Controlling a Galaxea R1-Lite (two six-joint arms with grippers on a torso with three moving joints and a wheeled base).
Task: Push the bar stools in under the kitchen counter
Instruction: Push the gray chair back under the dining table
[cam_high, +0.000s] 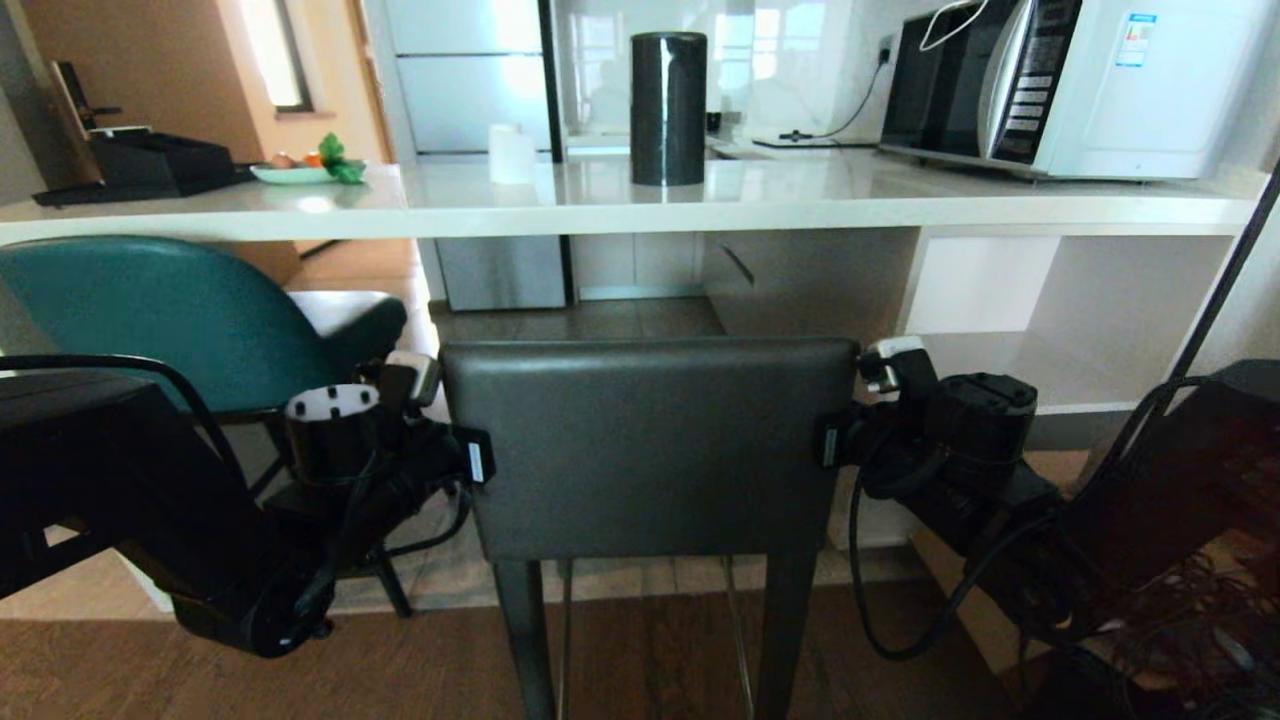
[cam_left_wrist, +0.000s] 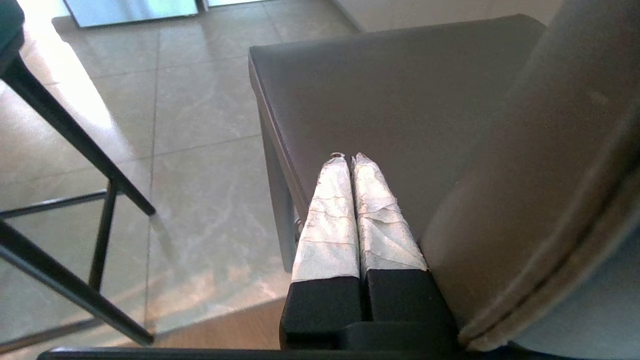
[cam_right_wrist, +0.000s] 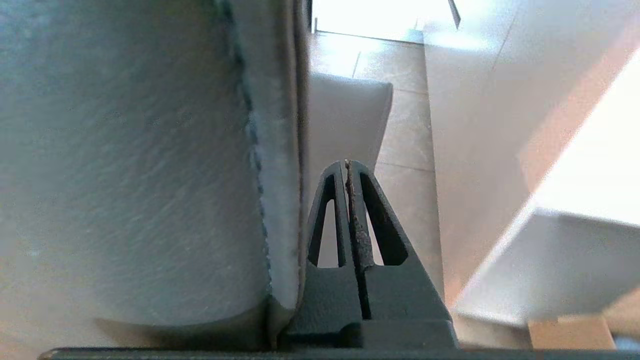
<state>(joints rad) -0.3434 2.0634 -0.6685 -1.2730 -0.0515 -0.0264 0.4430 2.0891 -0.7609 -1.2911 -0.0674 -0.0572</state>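
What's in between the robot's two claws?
The grey stool's backrest. In the head view the left gripper sits at one side edge and the right gripper at the other, both shut.

A tall black cylinder (cam_high: 668, 108) stood upright at the middle; a white microwave (cam_high: 1075, 85) sat well to its right, cord trailing; a plate of food (cam_high: 300, 170) lay at far left, beside a black box (cam_high: 150, 160); a small white cup (cam_high: 511, 153) stood between.

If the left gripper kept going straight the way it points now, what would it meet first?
Probably nothing soon: the shut left gripper points forward over the grey stool's seat, beside its backrest. Beyond the seat's front edge shows only tiled floor under the counter; depth is unclear.
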